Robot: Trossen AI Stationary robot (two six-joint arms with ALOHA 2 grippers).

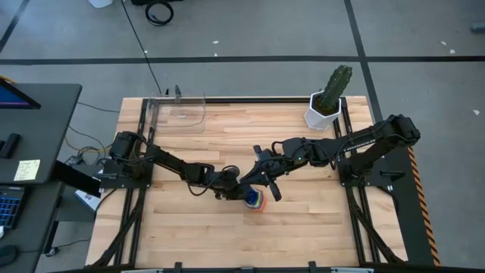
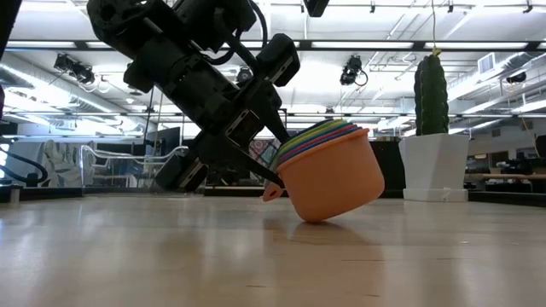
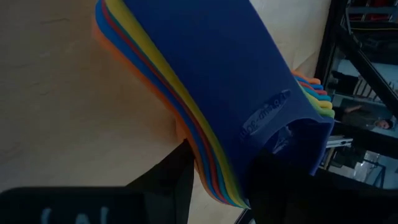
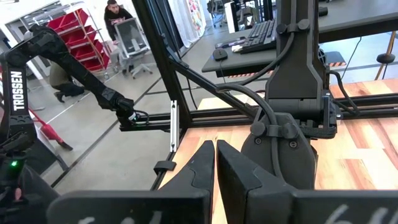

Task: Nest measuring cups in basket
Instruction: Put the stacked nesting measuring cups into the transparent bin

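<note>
- Setting: butcher-block desk (image 1: 303,227) inside a black frame, on a grey floor; an open hall with ceiling lights lies beyond.
- Left gripper (image 1: 241,191): fingers (image 3: 171,180) pinch the stacked flat handles of the measuring cups (image 1: 255,201), one finger on each side of the handle bundle.
- Measuring cups: all nested into one stack, orange outermost, dark blue on top. In the low view the stack (image 2: 328,175) is tilted, with its lower edge touching the desk and its mouth turned toward the left gripper.
- Right gripper (image 1: 267,179): fingers (image 4: 205,165) pressed together, holding nothing, high above the stack and the left gripper.
- Basket (image 1: 180,112): clear bin at the far-left corner of the desk, well apart from the stack and holding no cups.
- Cactus pot (image 1: 326,106): white, at the far right edge, away from the work.
- Risk, grip: the hold is on thin handles only, so the stack could pivot or slide out during the carry.
- Risk, nesting: with the stack tilted, the inner cups could slip loose and scatter.
- Risk, crowding: the arms are close together, so a lift could knock the right gripper.
</note>
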